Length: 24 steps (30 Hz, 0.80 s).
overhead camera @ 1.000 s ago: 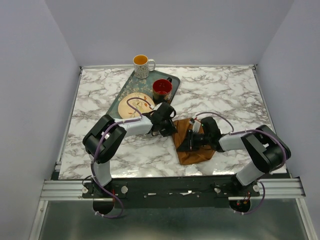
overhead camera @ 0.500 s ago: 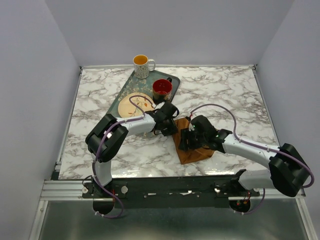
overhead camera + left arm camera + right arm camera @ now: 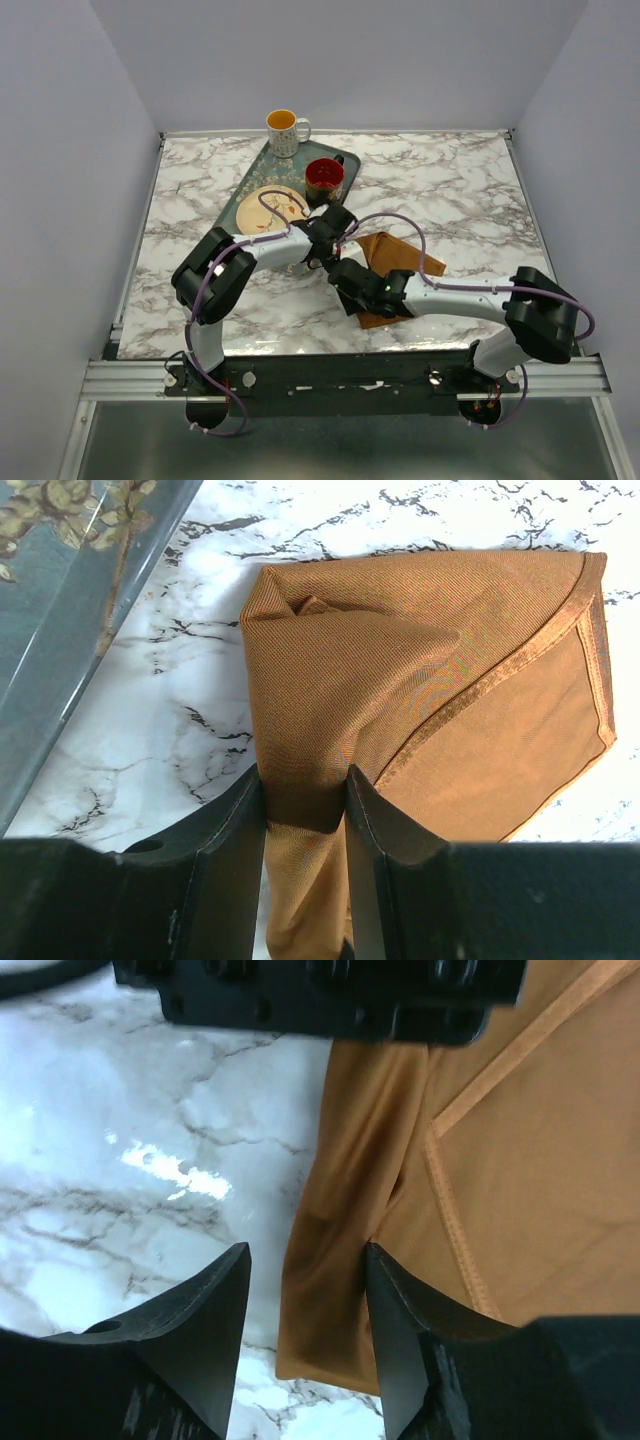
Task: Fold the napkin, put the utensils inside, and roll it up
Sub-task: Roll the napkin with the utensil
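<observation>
The rust-brown napkin [image 3: 400,258] lies partly folded on the marble table, right of the tray. My left gripper [image 3: 335,240] is shut on a bunched fold at its near-left edge, seen up close in the left wrist view [image 3: 305,790] with the napkin [image 3: 400,640] spread beyond it. My right gripper [image 3: 345,272] is open, low over the napkin's left edge; in the right wrist view [image 3: 305,1290] its jaws straddle a hanging fold of the napkin [image 3: 520,1160], just below the left gripper's body [image 3: 320,990]. I cannot make out the utensils.
A dark green patterned tray [image 3: 262,170] sits at the back left with a plate [image 3: 268,208] and a red mug [image 3: 324,177] on it. A white and yellow mug [image 3: 284,130] stands on the tray's back corner. The tray's rim shows in the left wrist view [image 3: 60,570].
My right arm has swung left across the napkin, bringing its gripper close under the left gripper. The napkin's right part is now uncovered. The left gripper has stayed put.
</observation>
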Tool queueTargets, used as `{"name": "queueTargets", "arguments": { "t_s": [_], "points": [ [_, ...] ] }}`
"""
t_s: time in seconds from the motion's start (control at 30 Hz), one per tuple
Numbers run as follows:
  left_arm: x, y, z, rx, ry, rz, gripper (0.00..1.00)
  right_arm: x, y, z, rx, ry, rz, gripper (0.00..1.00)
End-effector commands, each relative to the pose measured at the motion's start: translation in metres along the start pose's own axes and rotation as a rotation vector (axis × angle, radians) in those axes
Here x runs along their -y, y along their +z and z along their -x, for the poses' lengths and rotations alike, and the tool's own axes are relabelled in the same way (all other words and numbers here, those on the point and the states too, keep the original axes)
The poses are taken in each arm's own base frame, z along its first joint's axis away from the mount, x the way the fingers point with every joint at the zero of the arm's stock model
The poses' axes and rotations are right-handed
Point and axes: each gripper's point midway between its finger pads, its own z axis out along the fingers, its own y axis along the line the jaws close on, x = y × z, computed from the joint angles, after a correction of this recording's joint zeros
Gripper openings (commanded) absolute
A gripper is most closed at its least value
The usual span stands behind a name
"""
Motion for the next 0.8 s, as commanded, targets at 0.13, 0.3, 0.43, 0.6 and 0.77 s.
{"name": "queueTargets", "arguments": {
  "t_s": [0.13,0.3,0.43,0.6,0.77],
  "points": [
    [-0.037,0.008,-0.012,-0.026,0.003,0.142,0.0,0.015,-0.004,0.022,0.015,-0.134,-0.211,0.58],
    [-0.036,0.009,-0.012,-0.025,0.003,0.139,0.0,0.0,0.003,0.014,-0.012,-0.145,-0.168,0.5],
    [-0.036,0.01,-0.014,-0.034,-0.007,0.134,0.0,-0.004,0.005,0.013,-0.01,-0.158,-0.16,0.43],
    [-0.035,0.008,-0.014,-0.034,-0.009,0.123,0.0,-0.013,0.008,0.006,0.016,-0.109,-0.083,0.4],
    [-0.036,0.009,-0.015,-0.036,-0.012,0.121,0.0,-0.007,0.014,-0.006,0.006,-0.1,-0.101,0.3]
  ]
}}
